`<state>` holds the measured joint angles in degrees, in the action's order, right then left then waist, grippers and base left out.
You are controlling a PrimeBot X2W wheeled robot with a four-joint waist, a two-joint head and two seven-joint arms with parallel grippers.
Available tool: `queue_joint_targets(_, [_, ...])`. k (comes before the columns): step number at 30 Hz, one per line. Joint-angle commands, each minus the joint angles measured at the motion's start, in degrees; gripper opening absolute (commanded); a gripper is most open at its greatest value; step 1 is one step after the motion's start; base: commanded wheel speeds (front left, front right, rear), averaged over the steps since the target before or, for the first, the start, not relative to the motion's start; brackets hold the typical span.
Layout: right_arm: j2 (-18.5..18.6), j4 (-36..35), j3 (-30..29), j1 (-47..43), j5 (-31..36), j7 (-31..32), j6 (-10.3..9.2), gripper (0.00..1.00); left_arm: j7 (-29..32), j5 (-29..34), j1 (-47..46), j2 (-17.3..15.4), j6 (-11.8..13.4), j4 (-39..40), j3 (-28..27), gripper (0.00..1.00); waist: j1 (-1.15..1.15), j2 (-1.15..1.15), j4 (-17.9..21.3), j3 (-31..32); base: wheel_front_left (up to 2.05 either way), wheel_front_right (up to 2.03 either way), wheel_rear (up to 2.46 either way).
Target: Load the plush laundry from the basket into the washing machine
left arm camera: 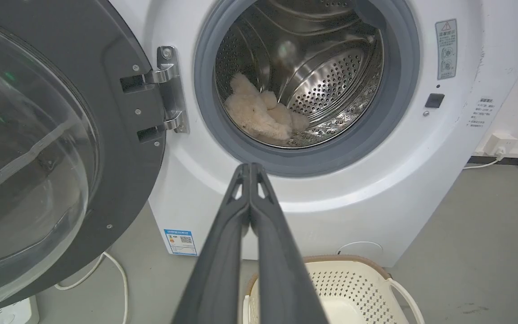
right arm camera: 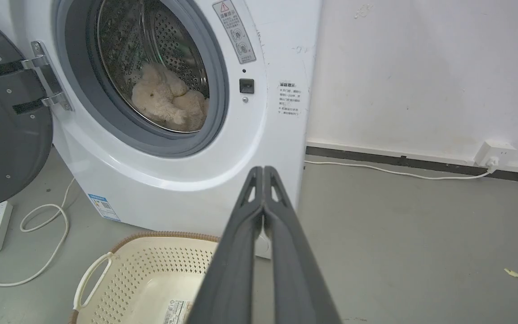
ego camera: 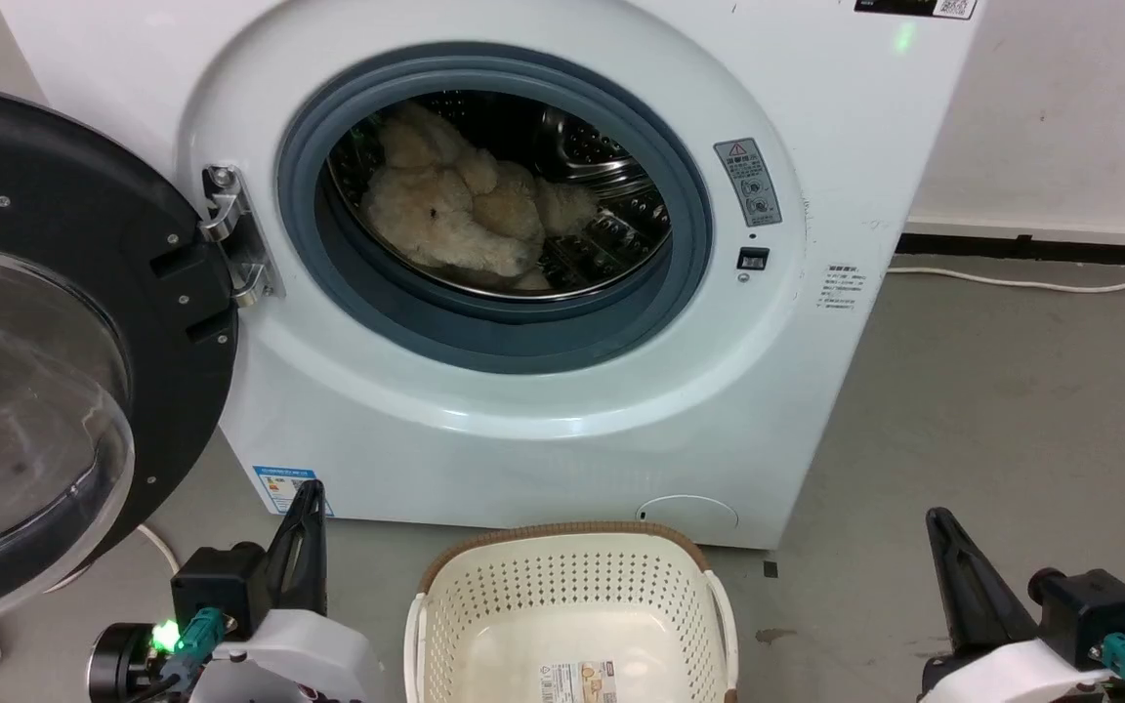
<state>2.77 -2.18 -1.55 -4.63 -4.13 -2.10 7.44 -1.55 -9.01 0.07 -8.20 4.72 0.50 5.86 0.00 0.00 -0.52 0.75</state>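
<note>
Both grippers are pressed closed, fingertips touching, with nothing between them. The left gripper [left arm camera: 250, 167] hangs low before the washing machine [ego camera: 816, 391], its tips pointing toward the grey door seal [left arm camera: 205, 112]. The right gripper [right arm camera: 263, 170] is held off the machine's right front corner, above the grey floor [right arm camera: 421, 234]. Between the two, near the machine's front, stands the basket [ego camera: 572, 533], a label sticker [ego camera: 577, 681] on its floor. The plush laundry [ego camera: 455, 210] lies inside the steel drum [left arm camera: 331, 76], low and to the left. The black-framed door [ego camera: 182, 322] is swung wide open leftward.
</note>
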Motion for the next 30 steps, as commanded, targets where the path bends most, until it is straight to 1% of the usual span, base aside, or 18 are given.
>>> queue_joint_targets(1, [0.1, 0.3, 0.2, 1.2, 0.6, 0.1, 0.03, 0.00, 0.1, 1.0, 0.0, 0.4, -0.4, -0.1, -0.7, 0.00, 0.00, 0.00, 0.0, 0.0, 0.00, 0.00, 0.00])
queue_joint_targets(30, [0.1, 1.8, 1.3, 3.9, 3.4, 1.7, 0.04, 0.00, 1.3, 7.4, -0.1, 4.3, -3.9, -0.4, -4.8, 0.00, 0.00, 0.00, 0.4, -0.6, 0.00, 0.00, 0.00])
